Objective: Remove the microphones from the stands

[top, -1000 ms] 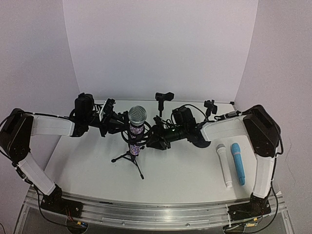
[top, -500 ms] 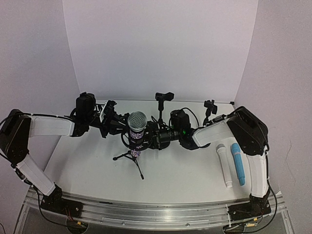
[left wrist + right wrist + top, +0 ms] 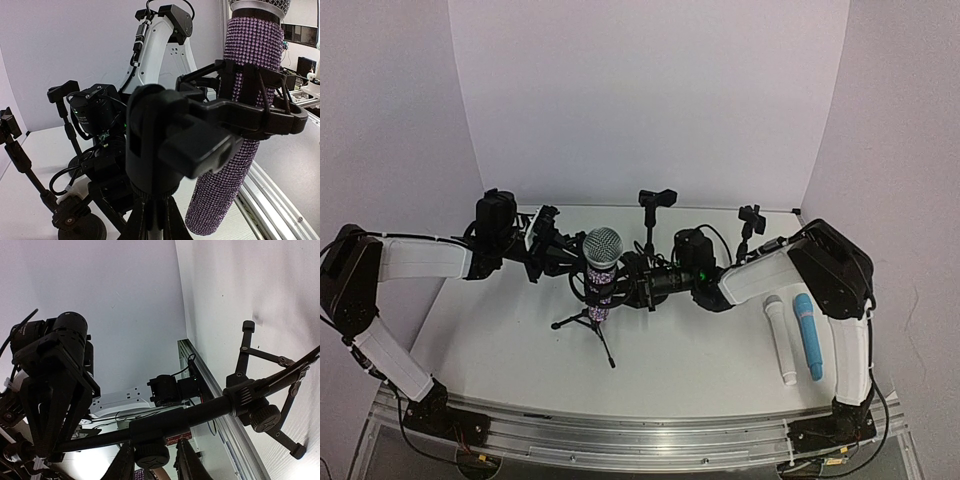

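Note:
The microphone (image 3: 602, 268) has a silver mesh head and a purple glitter body. It stands upright in the black shock-mount clip of a small tripod stand (image 3: 586, 322). My left gripper (image 3: 563, 262) is at the stand's left side. In the left wrist view it (image 3: 156, 220) is shut on the stand's pole (image 3: 159, 207) just under the clip, with the microphone (image 3: 235, 125) to the right. My right gripper (image 3: 632, 284) is at the microphone's right side. In the right wrist view it (image 3: 155, 464) is open, its fingers (image 3: 187, 462) either side of the stand's knob (image 3: 151, 454).
A white microphone (image 3: 780, 338) and a blue microphone (image 3: 808, 332) lie on the table at the right. Two small empty clip stands (image 3: 655, 205) (image 3: 750, 220) stand at the back. The table's front rail (image 3: 620, 435) runs along the near edge.
My right gripper has turned and closed partway at the microphone stand. My left gripper has stayed on the stand.

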`<state>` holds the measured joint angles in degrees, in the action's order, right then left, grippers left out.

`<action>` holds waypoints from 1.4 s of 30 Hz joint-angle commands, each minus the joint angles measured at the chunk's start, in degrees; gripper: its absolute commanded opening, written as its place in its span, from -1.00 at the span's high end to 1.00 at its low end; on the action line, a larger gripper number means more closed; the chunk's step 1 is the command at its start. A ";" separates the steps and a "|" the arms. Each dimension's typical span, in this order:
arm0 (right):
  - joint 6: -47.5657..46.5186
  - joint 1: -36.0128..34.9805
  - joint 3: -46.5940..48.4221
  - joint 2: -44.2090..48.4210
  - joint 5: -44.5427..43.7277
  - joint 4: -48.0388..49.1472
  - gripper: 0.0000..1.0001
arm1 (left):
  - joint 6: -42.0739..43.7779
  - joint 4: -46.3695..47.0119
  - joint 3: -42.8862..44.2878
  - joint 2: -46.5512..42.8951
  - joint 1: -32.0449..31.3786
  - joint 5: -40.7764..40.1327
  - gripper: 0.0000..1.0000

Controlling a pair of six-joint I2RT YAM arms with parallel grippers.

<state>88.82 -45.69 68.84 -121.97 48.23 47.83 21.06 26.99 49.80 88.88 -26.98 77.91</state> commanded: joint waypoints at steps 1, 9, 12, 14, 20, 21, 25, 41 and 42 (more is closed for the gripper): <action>0.76 -0.50 -0.44 3.14 0.52 2.18 0.51 | 2.41 -5.60 -0.75 0.22 -1.11 -0.81 1.00; 1.14 -1.07 0.57 2.44 1.31 2.18 0.47 | 2.86 -5.46 -0.69 0.32 -1.15 -0.96 1.00; 1.11 -1.20 0.98 2.03 1.55 2.18 0.51 | 3.07 -5.52 -0.52 0.34 -1.14 -0.98 1.00; 1.11 -1.30 1.23 1.90 1.80 2.22 0.59 | 3.24 -5.64 -0.52 0.41 -1.13 -1.05 1.00; 1.24 -1.29 1.44 1.89 2.68 2.26 0.97 | 3.29 -5.71 -0.62 0.49 -1.15 -1.17 1.00; 1.16 -1.28 1.46 1.91 2.71 2.27 1.00 | 3.30 -5.72 -0.61 0.50 -1.15 -1.23 1.00; -0.16 -1.33 1.92 1.75 2.44 1.88 1.00 | 2.73 -5.72 -0.55 0.59 -1.13 -1.74 1.00; -62.94 -8.70 0.42 13.21 -14.57 -32.92 1.00 | -3.92 2.21 -1.39 2.04 -1.05 -1.81 1.00; -66.52 -9.39 0.98 13.11 -15.08 -34.04 1.00 | -3.91 2.21 -1.48 2.11 -1.05 -1.78 1.00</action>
<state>43.30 -50.25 69.80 -111.40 34.24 21.75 18.02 28.63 49.70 89.30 -27.51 78.94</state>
